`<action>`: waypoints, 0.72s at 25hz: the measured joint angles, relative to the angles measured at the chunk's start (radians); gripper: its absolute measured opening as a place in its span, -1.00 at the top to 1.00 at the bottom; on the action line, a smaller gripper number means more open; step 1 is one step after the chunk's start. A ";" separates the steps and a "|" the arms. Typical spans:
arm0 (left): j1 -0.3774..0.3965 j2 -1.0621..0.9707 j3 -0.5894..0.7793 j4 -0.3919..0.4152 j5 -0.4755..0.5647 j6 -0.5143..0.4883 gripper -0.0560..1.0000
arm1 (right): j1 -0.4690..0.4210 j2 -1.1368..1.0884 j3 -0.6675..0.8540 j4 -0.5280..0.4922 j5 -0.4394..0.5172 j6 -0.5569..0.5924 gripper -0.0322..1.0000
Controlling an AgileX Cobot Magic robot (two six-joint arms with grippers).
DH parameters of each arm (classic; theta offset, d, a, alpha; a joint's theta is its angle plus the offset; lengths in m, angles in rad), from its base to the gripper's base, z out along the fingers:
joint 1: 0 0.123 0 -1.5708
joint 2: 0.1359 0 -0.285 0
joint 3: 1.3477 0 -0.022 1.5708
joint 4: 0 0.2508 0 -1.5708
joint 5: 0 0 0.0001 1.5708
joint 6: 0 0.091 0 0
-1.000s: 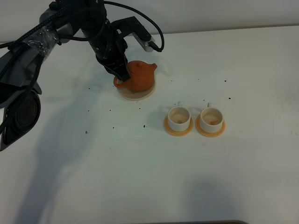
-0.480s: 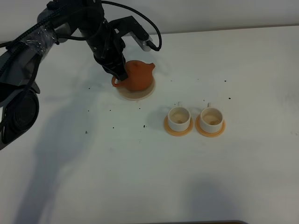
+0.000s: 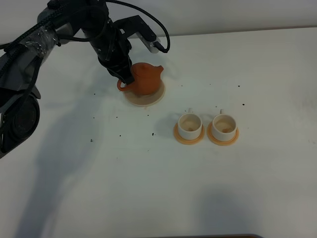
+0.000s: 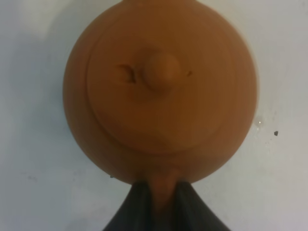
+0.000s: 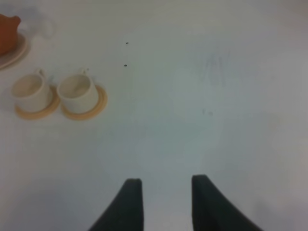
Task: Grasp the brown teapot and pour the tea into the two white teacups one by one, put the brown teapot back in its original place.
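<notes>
The brown teapot (image 3: 145, 79) sits on the pale beige saucer (image 3: 146, 99) at the back left, spout pointing right. My left gripper (image 3: 125, 78) is shut on its loop handle; the left wrist view shows the teapot (image 4: 161, 86) from above with the handle pinched between the dark fingers (image 4: 137, 209). The two white teacups (image 3: 190, 125) (image 3: 224, 124) stand side by side on orange coasters (image 3: 189, 140) to the front right of the teapot. My right gripper (image 5: 166, 202) is open and empty over bare table, with the cups (image 5: 30, 91) (image 5: 77, 91) far from it.
The white table (image 3: 247, 188) carries small dark specks around the saucer and cups. The left arm and its cables (image 3: 59, 29) reach in from the back left. The right arm is out of the high view.
My left gripper has moved a little with the teapot, drawing it slightly left on the saucer; more of the saucer shows now. The cups have not moved.
</notes>
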 joint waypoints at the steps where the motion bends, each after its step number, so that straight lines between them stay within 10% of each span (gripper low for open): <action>1: 0.000 -0.001 0.000 -0.006 0.000 0.003 0.67 | 0.000 0.000 0.000 0.000 0.000 0.000 0.47; 18: 0.001 -0.077 -0.002 -0.093 0.001 0.101 0.67 | 0.000 0.000 0.000 0.000 0.000 0.000 0.47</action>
